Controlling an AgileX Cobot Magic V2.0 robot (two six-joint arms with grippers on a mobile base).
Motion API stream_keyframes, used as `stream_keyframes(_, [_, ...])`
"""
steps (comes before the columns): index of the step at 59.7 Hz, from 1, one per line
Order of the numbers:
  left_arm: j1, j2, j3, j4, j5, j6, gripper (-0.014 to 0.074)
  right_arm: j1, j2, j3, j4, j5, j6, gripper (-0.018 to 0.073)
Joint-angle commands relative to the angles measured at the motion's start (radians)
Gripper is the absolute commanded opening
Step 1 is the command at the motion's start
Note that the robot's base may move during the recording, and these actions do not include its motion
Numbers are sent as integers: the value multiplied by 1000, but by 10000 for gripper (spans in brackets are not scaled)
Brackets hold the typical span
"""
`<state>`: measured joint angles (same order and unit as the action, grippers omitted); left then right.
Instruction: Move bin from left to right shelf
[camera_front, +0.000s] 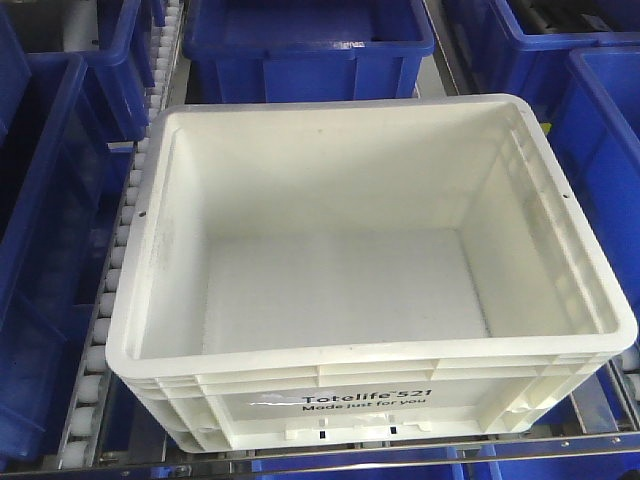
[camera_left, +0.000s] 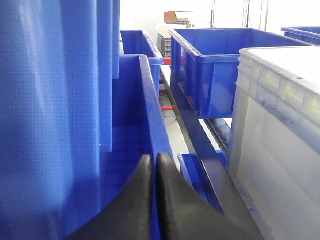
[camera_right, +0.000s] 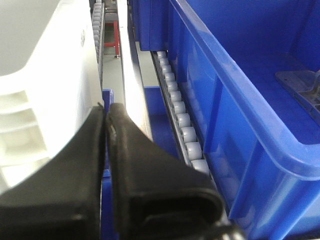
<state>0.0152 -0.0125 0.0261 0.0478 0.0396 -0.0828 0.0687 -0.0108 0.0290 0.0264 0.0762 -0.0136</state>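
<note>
1. Crate position, front view: the white bin (camera_front: 370, 270) sits empty on a shelf lane of rollers (camera_front: 120, 280), its printed long wall at the near edge of the shelf and its long axis running from left to right. Blue bins (camera_front: 300, 40) stand behind it and on both sides. Neither arm shows in this view.

2. Left wrist view: the left gripper (camera_left: 154, 172) has its fingers pressed together with nothing between them. The white bin (camera_left: 280, 135) lies to this gripper's right, its side wall near but not touched. A blue bin (camera_left: 140, 135) is straight ahead of the fingertips, and the blue shelf rail (camera_left: 200, 145) runs between the two.

3. Right wrist view: the right gripper (camera_right: 106, 117) is likewise closed on nothing. The white bin (camera_right: 45, 95) lies to its left, its ribbed wall just beside the fingers; whether they touch it I cannot tell. A line of rollers (camera_right: 180, 115) and a blue bin (camera_right: 240, 100) lie to its right.

4. Judgement: the bin sits between the two arms, so both side walls look reachable for a two-sided squeeze, with the right arm seeming nearer.
</note>
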Motion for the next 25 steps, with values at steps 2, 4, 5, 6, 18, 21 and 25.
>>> stream_keyframes(2, [0, 5, 19, -2, -76, -8, -7, -1, -10, 19, -9, -83, 0, -8])
stream_keyframes(4, [0, 5, 19, -2, -76, -8, -7, -1, -10, 19, -9, -83, 0, -8])
stream_keyframes(5, [0, 5, 19, -2, -76, -8, -7, -1, -10, 19, -9, -83, 0, -8])
stream_keyframes(6, [0, 5, 19, -2, -76, -8, -7, -1, -10, 19, -9, -83, 0, -8])
stream_keyframes(18, [0, 5, 19, -2, -76, -8, -7, -1, -10, 19, -9, -83, 0, -8])
stream_keyframes(21, [0, 5, 19, -2, -76, -8, -7, -1, -10, 19, -9, -83, 0, -8])
stream_keyframes(25, [0, 5, 19, -2, -76, -8, -7, -1, -10, 19, -9, -83, 0, -8])
